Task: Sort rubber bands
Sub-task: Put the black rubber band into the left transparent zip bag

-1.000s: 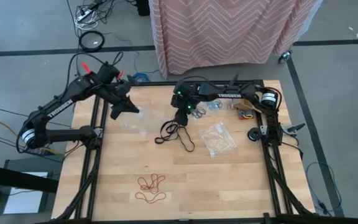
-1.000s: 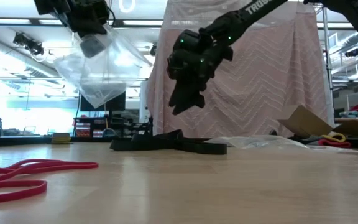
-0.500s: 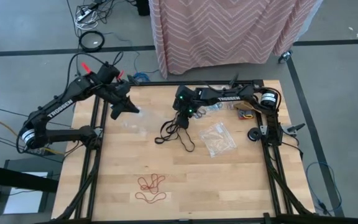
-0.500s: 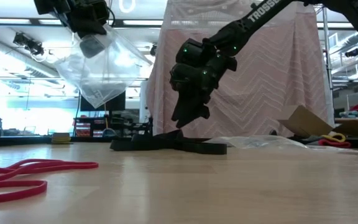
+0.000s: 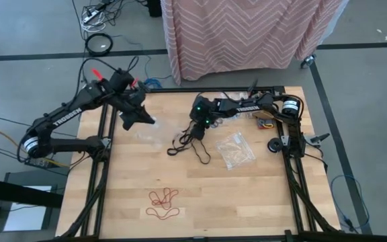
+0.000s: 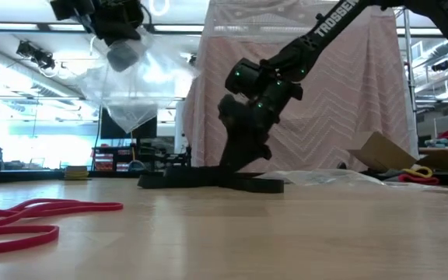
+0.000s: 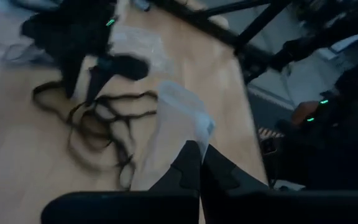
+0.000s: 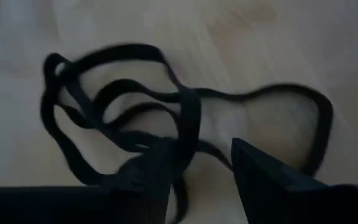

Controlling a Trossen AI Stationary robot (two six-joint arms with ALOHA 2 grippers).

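Observation:
The black rubber bands lie in a loose tangle on the table's middle, also seen in the low view. My right gripper is open and low over them, a finger on either side of some strands. My left gripper is shut on a clear plastic bag, high above the table's far left. Red rubber bands lie near the near edge. Brown bands sit in a second clear bag. My left gripper pinches the clear bag's upper edge between its two shut fingers. The bag is lifted clear and hangs below the gripper, its lower corner pointing down. My right gripper: I cannot tell whether its fingers touch the black strands between them.
A cluster of blue bands and a small mixed heap lie by the far right corner. A black frame runs along both table sides. A pink zigzag cloth hangs beyond the far edge. Bare wood lies between the black and red bands.
My right gripper has gone down from well above the table onto the black bands, drifting slightly toward the near edge. My left gripper has shifted a little toward the right, and the hanging bag has swung round under it.

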